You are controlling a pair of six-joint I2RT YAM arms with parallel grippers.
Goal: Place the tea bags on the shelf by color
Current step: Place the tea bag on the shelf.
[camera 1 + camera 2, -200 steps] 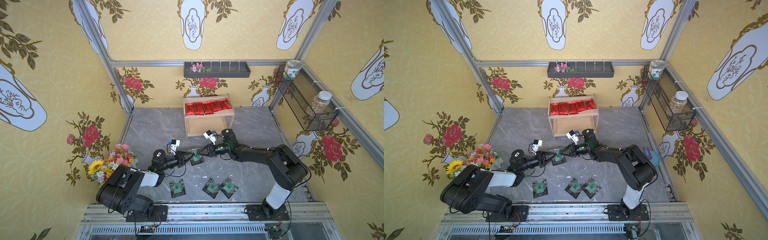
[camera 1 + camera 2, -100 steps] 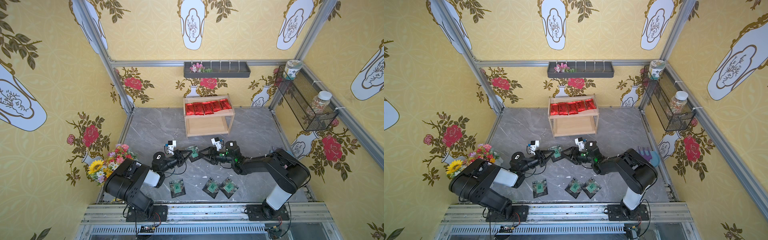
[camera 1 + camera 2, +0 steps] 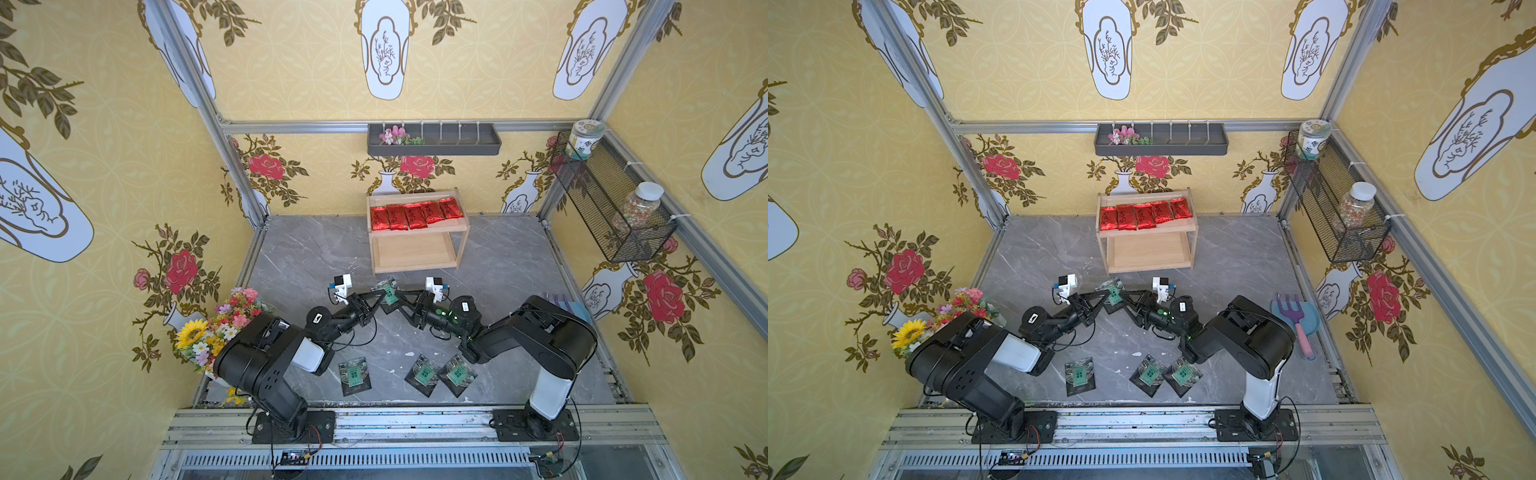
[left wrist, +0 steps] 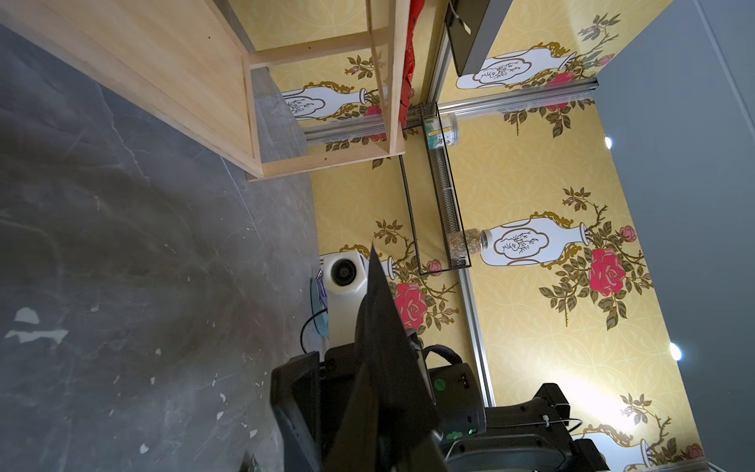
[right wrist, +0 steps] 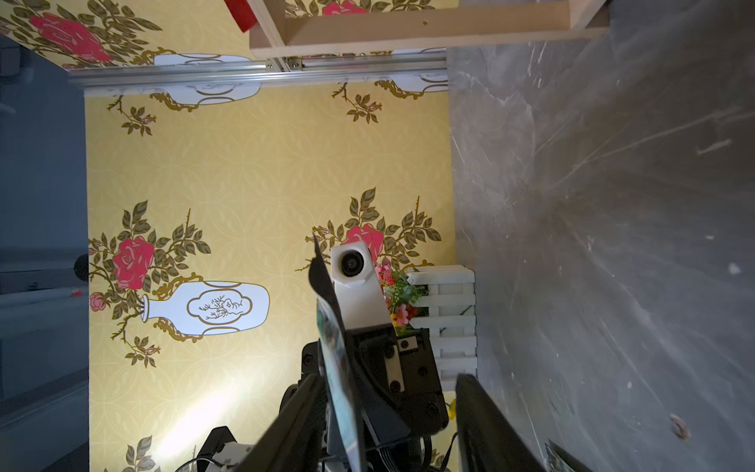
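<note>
**Item: green packet (image 3: 390,291), in hand-over position**

- Location: above the surface (image 3: 307,257), just off the front rim of the shelf (image 3: 415,269). The shelf's bare lower board lies at 12 o'clock from the packet.
- Attitude: label face turned partly upward in both top views, edge-on to both wrist cameras. It is squarish, with no marked long axis.
- Left fingers (image 4: 294,392): reach in from 8 o'clock and are closed tight on the packet.
- Right fingers (image 5: 298,412): reach in from 4 o'clock and stand well apart, with the packet's edge between them, close to one finger. They grip nothing.
- Nearer arm: both are about equally near the shelf. Only the left has the packet, so the carry to 12 o'clock probably falls to it unless the right closes.
- Stock placed: five red sachets (image 3: 415,216) in a row on the upper tier.
- Stock waiting: three green packets (image 3: 423,374) flat on the surface at 6 o'clock.
</note>
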